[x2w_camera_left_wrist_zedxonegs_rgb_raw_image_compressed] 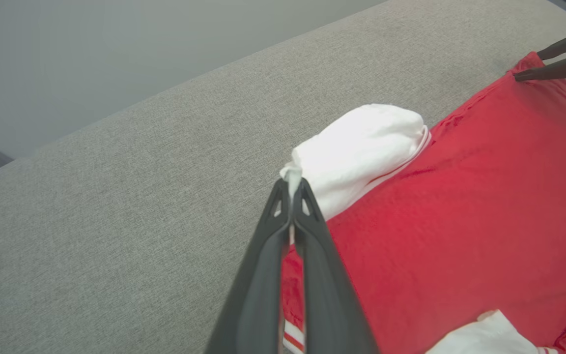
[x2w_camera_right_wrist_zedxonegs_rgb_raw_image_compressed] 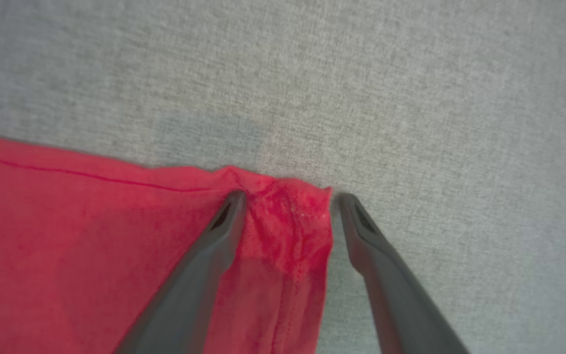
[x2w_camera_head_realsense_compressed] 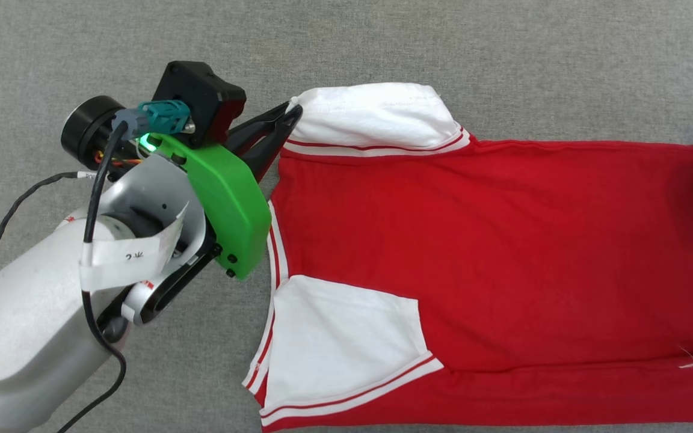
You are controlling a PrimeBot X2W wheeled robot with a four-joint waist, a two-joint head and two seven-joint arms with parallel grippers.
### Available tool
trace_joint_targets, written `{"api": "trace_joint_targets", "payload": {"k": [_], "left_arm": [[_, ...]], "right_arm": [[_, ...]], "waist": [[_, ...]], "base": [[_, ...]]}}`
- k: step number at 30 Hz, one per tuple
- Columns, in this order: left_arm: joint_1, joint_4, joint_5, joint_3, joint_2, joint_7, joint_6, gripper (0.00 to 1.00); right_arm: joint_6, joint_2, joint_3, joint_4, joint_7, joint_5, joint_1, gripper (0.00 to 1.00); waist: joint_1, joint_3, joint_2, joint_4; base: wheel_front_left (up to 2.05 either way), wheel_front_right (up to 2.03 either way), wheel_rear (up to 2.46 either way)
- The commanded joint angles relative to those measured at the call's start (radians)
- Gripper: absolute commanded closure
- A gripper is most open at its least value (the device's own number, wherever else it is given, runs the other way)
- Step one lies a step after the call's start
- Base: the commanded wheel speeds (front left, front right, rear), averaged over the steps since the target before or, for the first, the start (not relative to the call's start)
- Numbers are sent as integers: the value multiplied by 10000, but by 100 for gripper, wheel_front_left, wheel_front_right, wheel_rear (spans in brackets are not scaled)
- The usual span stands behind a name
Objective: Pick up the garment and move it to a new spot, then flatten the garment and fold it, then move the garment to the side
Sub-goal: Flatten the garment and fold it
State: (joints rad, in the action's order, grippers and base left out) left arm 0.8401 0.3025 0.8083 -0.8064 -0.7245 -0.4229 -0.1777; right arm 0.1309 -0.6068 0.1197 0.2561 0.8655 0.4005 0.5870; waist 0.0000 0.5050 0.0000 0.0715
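The garment (x2w_camera_head_realsense_compressed: 473,240) lies spread on the grey cloth surface, red body flat, plain side up, with a white sleeve (x2w_camera_head_realsense_compressed: 376,117) at the far side and another (x2w_camera_head_realsense_compressed: 340,337) at the near side. My left gripper (x2w_camera_head_realsense_compressed: 289,114) is shut on the edge of the far white sleeve (x2w_camera_left_wrist_zedxonegs_rgb_raw_image_compressed: 361,147); a tuft of white cloth pokes out between its fingertips (x2w_camera_left_wrist_zedxonegs_rgb_raw_image_compressed: 292,189). At the garment's (x2w_camera_right_wrist_zedxonegs_rgb_raw_image_compressed: 67,236) far red corner my right gripper (x2w_camera_right_wrist_zedxonegs_rgb_raw_image_compressed: 288,199) stands open, one finger on the cloth and the other just off its edge. The right gripper (x2w_camera_left_wrist_zedxonegs_rgb_raw_image_compressed: 528,65) also appears in the left wrist view.
The grey cloth surface (x2w_camera_head_realsense_compressed: 382,42) stretches all around the garment. Its far edge (x2w_camera_left_wrist_zedxonegs_rgb_raw_image_compressed: 165,96) runs diagonally in the left wrist view, with a plain grey wall beyond. A black cable (x2w_camera_head_realsense_compressed: 97,198) hangs along my left forearm.
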Motion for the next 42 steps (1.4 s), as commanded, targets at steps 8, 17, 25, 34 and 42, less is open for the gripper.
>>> {"api": "trace_joint_targets", "payload": {"k": [8, 17, 25, 34, 42], "left_arm": [[-458, -353, 115, 39, 62, 312, -75, 100], [-1239, -1120, 487, 261, 157, 1103, -248, 100], [-2231, -1121, 872, 378, 14, 1555, -535, 100], [-3805, -426, 1186, 224, -154, 1927, -1216, 100], [-5232, -97, 1316, -314, -276, 2021, -1665, 100]], "right_arm": [[-2, 199, 247, 819, -1329, 104, 52, 100], [-2, 607, -337, 1473, -3621, 308, -196, 100], [-2, 793, -959, 1084, -4914, 1089, -1341, 100], [-2, 747, -1295, -280, -5657, 2197, -3425, 100], [-2, 534, -1383, -1231, -5491, 2785, -5208, 100]], "waist": [[0, -391, 0, 19], [0, -1486, 0, -82], [0, -2452, 0, -69], [0, -3196, 0, 65], [0, -3518, 0, 157]], "base": [[0, 0, 0], [0, 0, 0], [0, 0, 0], [0, 0, 0], [0, 0, 0]]}}
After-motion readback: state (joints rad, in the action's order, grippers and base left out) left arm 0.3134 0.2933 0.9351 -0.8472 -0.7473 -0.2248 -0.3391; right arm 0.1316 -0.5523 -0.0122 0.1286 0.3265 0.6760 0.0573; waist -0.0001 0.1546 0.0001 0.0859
